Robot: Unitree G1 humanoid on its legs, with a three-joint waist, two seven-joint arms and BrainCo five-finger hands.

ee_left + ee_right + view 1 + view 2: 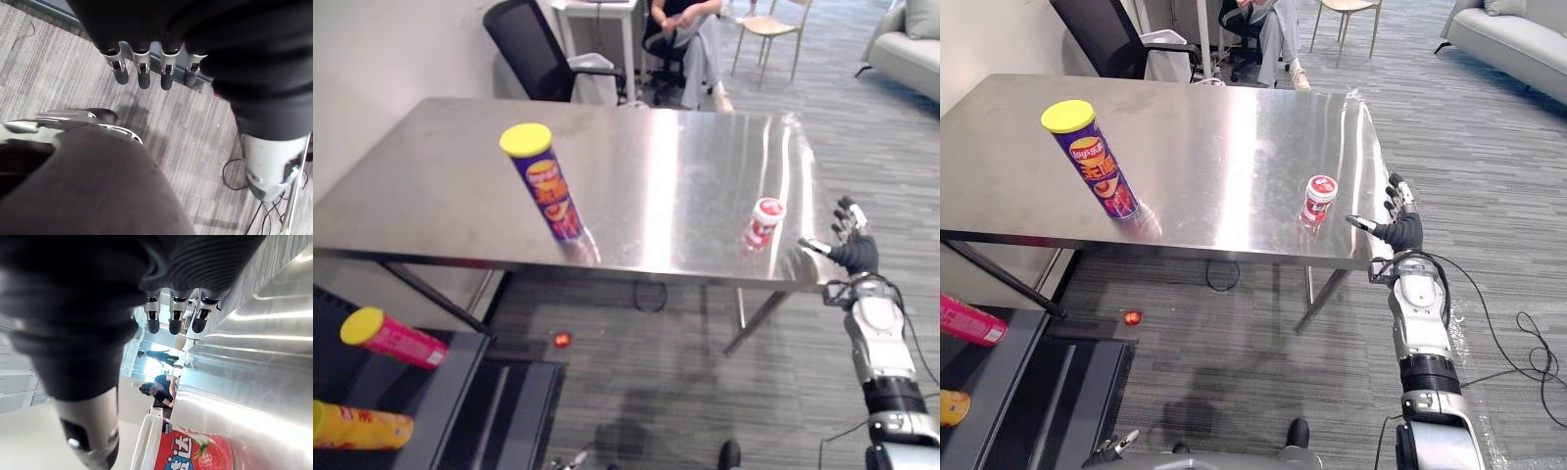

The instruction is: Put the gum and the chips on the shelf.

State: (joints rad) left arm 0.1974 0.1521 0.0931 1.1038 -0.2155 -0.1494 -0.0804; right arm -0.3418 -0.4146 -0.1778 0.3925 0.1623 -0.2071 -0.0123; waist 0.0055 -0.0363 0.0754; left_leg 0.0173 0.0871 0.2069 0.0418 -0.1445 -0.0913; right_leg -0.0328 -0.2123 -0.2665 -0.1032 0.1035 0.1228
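Chips can (546,186), gum tub (763,221) on table (685,162), right hand (854,251) alongside, chair (527,47) beyond.

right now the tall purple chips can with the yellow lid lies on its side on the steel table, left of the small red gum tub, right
Not quite: the tall purple chips can stands upright, as the right eye view shows. It is on the steel table, left of the small red gum tub.
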